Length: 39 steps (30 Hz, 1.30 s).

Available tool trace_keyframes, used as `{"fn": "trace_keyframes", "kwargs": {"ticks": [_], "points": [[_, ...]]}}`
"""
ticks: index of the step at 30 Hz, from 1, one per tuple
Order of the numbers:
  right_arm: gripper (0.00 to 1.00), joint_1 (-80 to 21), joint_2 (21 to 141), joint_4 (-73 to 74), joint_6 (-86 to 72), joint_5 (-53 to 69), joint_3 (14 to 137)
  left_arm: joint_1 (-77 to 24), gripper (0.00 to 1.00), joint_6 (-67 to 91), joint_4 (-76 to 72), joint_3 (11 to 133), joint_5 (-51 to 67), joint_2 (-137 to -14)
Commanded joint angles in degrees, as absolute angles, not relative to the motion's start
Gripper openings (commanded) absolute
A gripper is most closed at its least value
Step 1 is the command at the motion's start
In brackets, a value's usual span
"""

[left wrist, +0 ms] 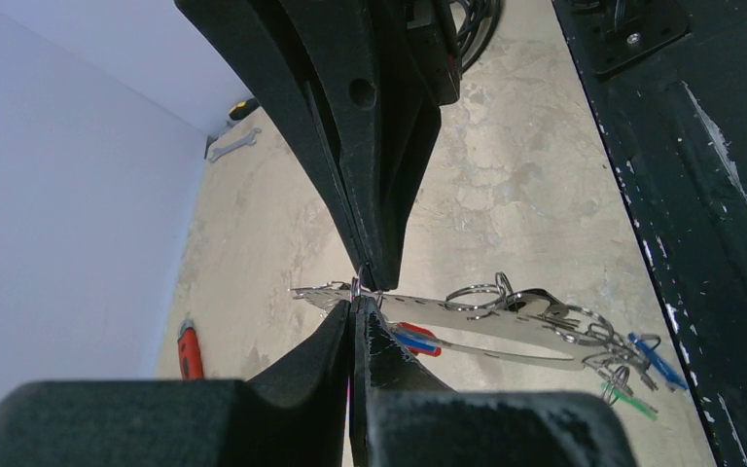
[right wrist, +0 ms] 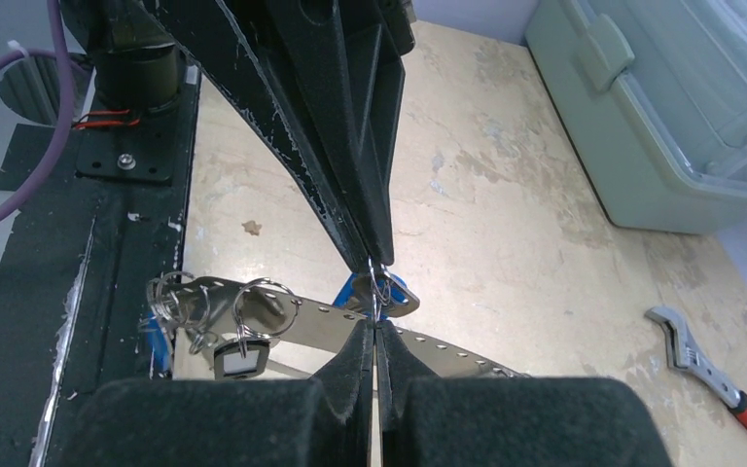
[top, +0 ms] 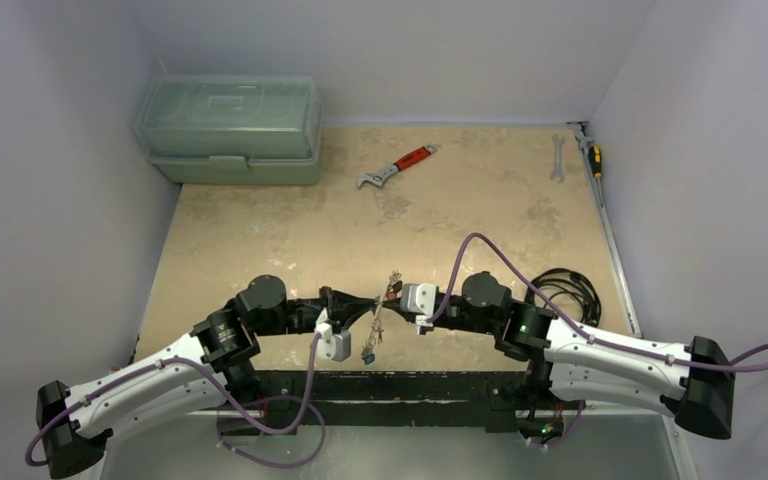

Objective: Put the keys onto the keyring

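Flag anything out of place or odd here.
Nothing spilled or broken. A black cable coil lies loose on the table beside the right arm, looking stray. The keys dangle bunched at one end of the keyring, which the left gripper and right gripper both pinch shut.

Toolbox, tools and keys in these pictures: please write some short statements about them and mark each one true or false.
1. The green toolbox is closed. True.
2. The red-handled wrench lies inside the toolbox. False: it lies on the table, to the right of the box.
3. The left gripper and the right gripper are both shut at the keyring. True.
4. The silver spanner is in the right gripper. False: it lies at the table's far right, beside a screwdriver.
5. Some keys hang on the keyring. True.
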State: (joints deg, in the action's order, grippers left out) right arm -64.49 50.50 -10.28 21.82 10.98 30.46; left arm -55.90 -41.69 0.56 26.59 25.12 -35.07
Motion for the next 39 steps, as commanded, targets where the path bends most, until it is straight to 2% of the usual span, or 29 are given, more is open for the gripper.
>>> {"fn": "trace_keyframes", "kwargs": {"ticks": [1, 28, 32, 39], "points": [[0.00, -64.64, 48.16, -13.88, 21.02, 9.59, 31.19, -55.62, 0.00, -43.21, -0.18, 26.55, 26.54, -34.89], [0.00, -64.69, 48.07, -13.89, 20.66, 9.49, 31.35, -55.62, 0.00, -43.73, -0.94, 25.59, 25.16, -34.28], [0.00, -64.63, 47.98, -13.80, 20.64, 9.66, 31.29, -55.55, 0.05, -43.72, -1.23, 25.50, 24.88, -34.35], [0.00, -64.66, 48.03, -13.80, 20.63, 9.83, 31.32, -55.55, 0.24, -43.27, -1.88, 25.02, 23.99, -33.94]]}}
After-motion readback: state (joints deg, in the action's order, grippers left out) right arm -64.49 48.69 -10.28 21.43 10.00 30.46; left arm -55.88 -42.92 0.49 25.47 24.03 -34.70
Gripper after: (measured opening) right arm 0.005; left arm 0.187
